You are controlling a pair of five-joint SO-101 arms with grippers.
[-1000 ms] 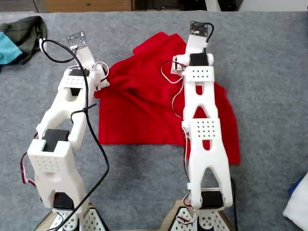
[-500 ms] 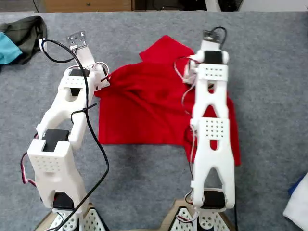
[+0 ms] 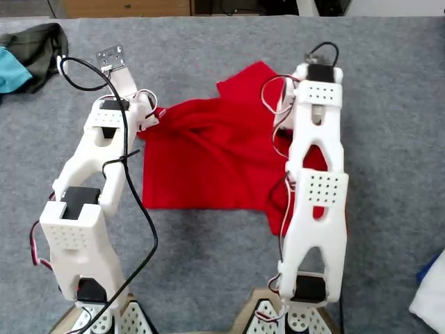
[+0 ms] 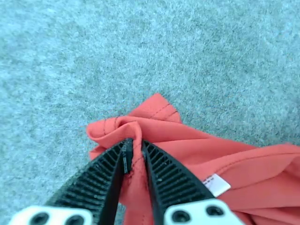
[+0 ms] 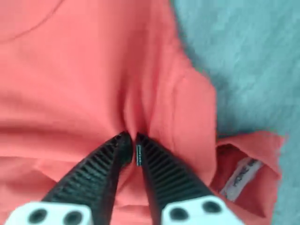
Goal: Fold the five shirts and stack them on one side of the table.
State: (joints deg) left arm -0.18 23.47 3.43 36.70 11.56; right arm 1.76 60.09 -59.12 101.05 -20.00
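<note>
A red shirt point(image 3: 208, 156) lies partly folded on the grey table point(image 3: 389, 104) between the two arms. My left gripper point(image 4: 133, 145) is shut on a bunched corner of the red shirt point(image 4: 197, 150) at its left edge, seen from above at the shirt's upper left point(image 3: 149, 115). My right gripper point(image 5: 131, 140) is shut on a pinched fold of the red shirt point(image 5: 70, 79), near a white label point(image 5: 241, 176). From above the right arm point(image 3: 316, 139) covers the shirt's right side.
A dark and teal pile of clothes point(image 3: 24, 52) sits at the table's far left corner. White and blue cloth point(image 3: 431, 289) shows at the near right edge. Bare grey table lies to the right and in front of the shirt.
The right arm has swung to the right, dragging its pinched part of the red shirt with it; the shirt's far flap has shifted right. The left arm has kept still.
</note>
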